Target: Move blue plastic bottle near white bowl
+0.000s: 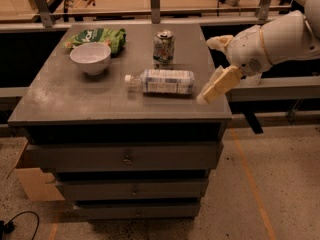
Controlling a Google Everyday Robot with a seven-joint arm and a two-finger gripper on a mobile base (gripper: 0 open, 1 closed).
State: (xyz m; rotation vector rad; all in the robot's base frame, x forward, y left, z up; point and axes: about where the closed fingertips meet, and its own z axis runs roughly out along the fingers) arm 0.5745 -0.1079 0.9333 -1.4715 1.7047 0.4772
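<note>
Camera view: the blue plastic bottle [162,81] lies on its side mid-table [65,99], its long axis running left to right and its cap towards the white bowl [90,58], which stands apart to the left. The pincer [214,87] hovers just right of the bottle's base, empty. It stands wide open. A green-and-white can [163,47] stands just behind the bottle.

The white arm [272,39] reaches in from the right. Its pincer [216,85] points down-left over the counter's [60,99] right edge.
</note>
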